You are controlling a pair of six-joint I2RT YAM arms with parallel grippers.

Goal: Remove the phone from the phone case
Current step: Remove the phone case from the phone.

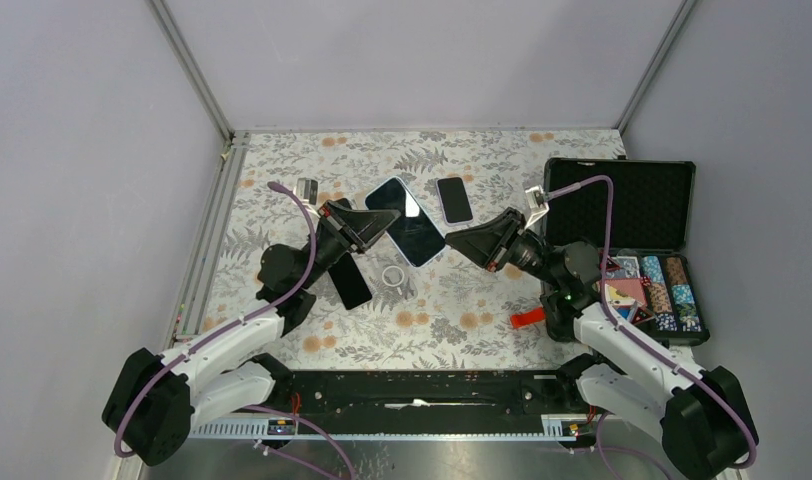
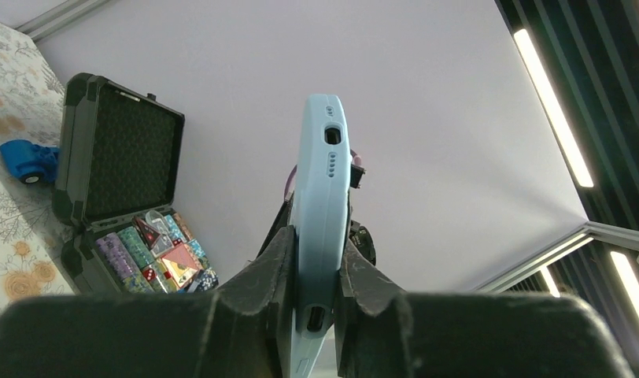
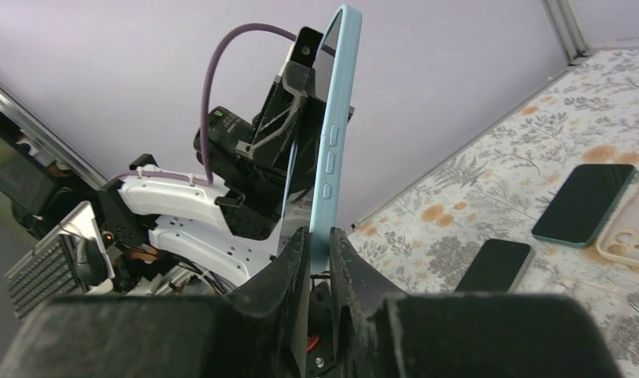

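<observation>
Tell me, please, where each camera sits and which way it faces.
Top: above, behind the bases, looking down at the table; left arm and right arm show.
Left wrist: looks rightward along the left end effector, shut on the phone.
Right wrist: looks toward the left arm past the right end effector.
Shared: both wrists see the phone.

The phone case [image 2: 320, 220] is showing smooth, matt, pale-blue plastic, the phone [image 1: 407, 225] gleaming with glossy glass. Matt floral-printed cloth is covering the worktop [image 1: 462, 320]. Dimpled dark foam is lining the lid of the carry case [image 1: 642, 210].
</observation>
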